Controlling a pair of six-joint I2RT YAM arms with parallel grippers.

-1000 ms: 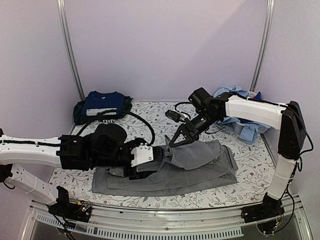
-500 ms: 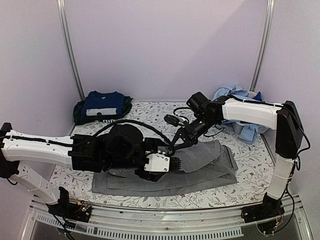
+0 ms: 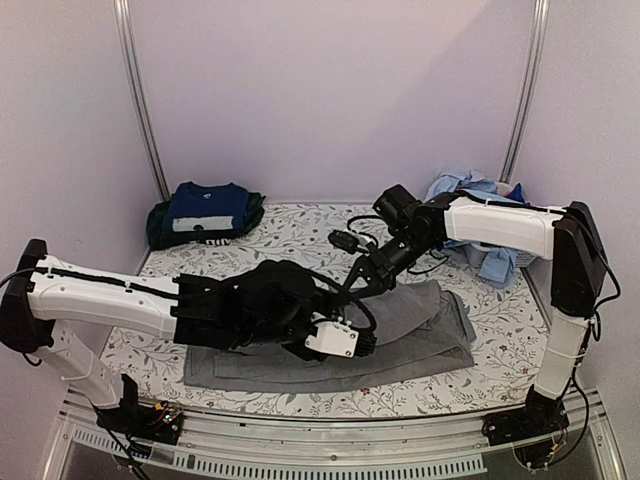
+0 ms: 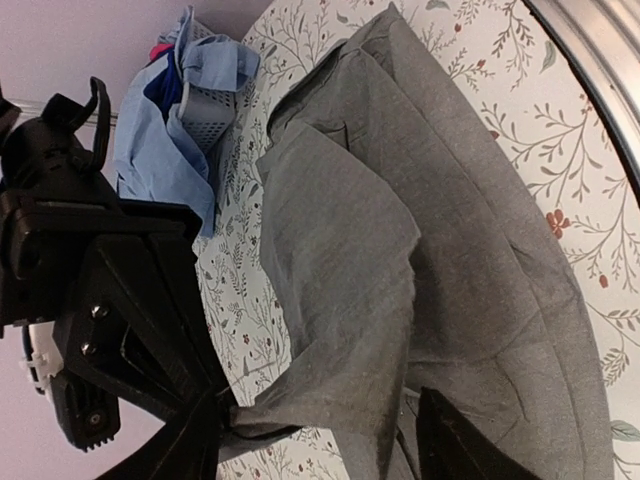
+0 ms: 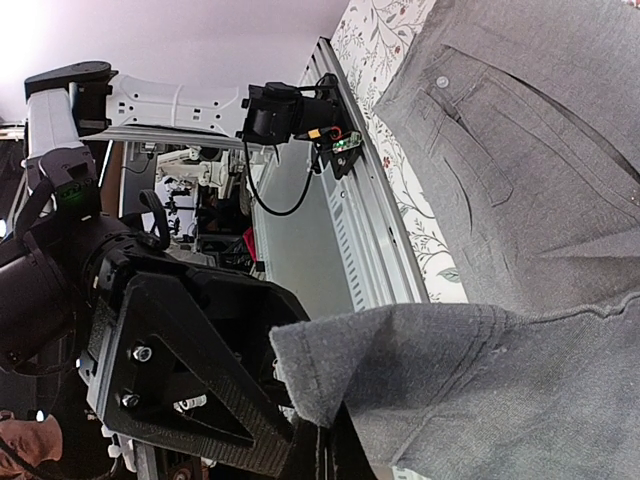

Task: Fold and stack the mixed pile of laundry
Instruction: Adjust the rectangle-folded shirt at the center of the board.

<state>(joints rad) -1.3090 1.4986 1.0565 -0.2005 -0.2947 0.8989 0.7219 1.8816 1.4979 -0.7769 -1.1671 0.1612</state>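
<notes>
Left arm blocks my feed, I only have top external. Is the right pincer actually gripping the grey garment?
Observer: Yes. Right wrist view shows the right pincer shut on a hemmed corner of the grey garment, raised above the flat part.
Operator: And the other arm?
Observer: Not gripping. Left wrist view: the left pincer is open, fingers either side of the hanging fold, not clamped.

Your left arm [image 3: 100, 295] and right arm [image 3: 500, 222] are white tubes with bulky black joints, thin black cables [image 3: 110, 283] alongside; your right hand [image 5: 318, 425] has black, screw-studded plates.
</notes>
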